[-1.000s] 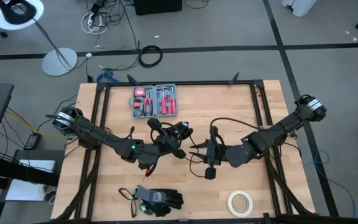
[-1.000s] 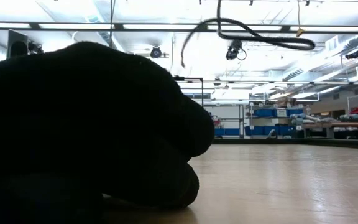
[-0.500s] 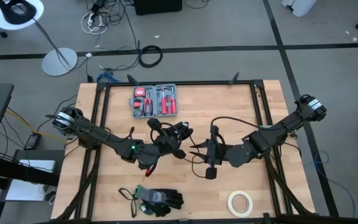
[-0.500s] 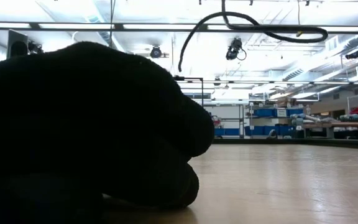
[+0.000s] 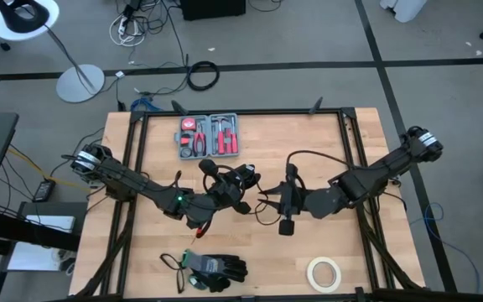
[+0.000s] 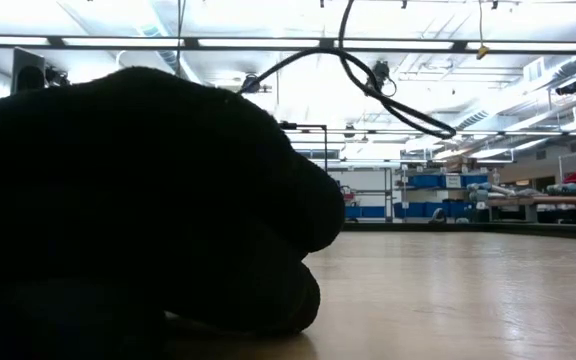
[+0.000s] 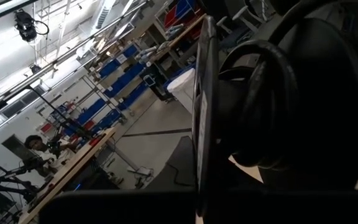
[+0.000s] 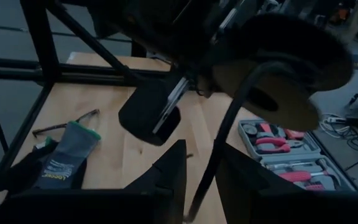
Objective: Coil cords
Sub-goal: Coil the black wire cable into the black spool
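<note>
Cord, one thin black length of it, runs between my two end effectors above the middle of the table, with loose loops sagging between them. My right end effector has the cord loose between its fingers, which stand partly apart around it. My left end effector is clenched tight, with the cord wound around it in a dark coil. In the low view the cord's loop hangs across the ceiling lights.

On the table I count one open tool case, holding red-handled pliers and other small tools in its two halves; one pair of black gloves near the front edge, filling the low view's left side; and one roll of tape toward the front right. A separate thick cable ring lies on the floor beyond the table.
</note>
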Tool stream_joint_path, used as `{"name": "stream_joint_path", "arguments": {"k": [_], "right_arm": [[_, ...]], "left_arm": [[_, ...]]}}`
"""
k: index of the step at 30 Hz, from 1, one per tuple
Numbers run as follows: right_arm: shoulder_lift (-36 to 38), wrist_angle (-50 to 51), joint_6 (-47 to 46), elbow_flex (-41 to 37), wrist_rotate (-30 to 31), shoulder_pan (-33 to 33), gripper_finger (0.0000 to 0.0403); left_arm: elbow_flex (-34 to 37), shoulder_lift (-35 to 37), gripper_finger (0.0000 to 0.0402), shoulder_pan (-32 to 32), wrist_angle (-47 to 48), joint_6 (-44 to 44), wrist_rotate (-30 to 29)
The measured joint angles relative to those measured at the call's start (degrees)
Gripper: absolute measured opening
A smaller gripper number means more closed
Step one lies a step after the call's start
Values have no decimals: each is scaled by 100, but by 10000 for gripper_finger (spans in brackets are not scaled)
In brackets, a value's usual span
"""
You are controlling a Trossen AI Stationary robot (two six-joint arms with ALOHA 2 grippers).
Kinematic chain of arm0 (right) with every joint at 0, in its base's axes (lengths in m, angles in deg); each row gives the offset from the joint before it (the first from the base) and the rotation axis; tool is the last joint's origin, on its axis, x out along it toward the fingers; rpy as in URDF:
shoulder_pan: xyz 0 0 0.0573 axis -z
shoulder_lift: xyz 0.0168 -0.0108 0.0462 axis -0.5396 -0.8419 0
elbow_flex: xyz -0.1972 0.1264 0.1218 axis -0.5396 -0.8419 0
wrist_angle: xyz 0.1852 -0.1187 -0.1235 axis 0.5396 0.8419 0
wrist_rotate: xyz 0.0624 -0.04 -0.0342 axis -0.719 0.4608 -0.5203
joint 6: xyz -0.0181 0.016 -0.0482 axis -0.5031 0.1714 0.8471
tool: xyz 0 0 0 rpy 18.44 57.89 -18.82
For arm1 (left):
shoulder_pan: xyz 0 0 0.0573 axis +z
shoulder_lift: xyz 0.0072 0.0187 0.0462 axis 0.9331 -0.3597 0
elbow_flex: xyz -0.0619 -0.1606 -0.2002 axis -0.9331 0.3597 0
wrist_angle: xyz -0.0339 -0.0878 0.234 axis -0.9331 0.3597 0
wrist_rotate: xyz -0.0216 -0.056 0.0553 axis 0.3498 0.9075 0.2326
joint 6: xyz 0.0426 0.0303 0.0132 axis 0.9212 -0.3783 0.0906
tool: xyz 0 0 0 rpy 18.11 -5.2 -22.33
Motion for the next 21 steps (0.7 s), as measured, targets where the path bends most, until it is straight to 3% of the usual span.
{"name": "stream_joint_path", "arguments": {"k": [9,17,21], "right_arm": [[48,12,-78,4,-129,7,72],[48,-2,77,4,-100,7,11],[45,-163,192,4,-136,8,8]], "left_arm": [[0,0,0,-2,-13,0,46],[0,0,0,-4,-15,0,50],[0,0,0,-4,-20,-2,46]]}}
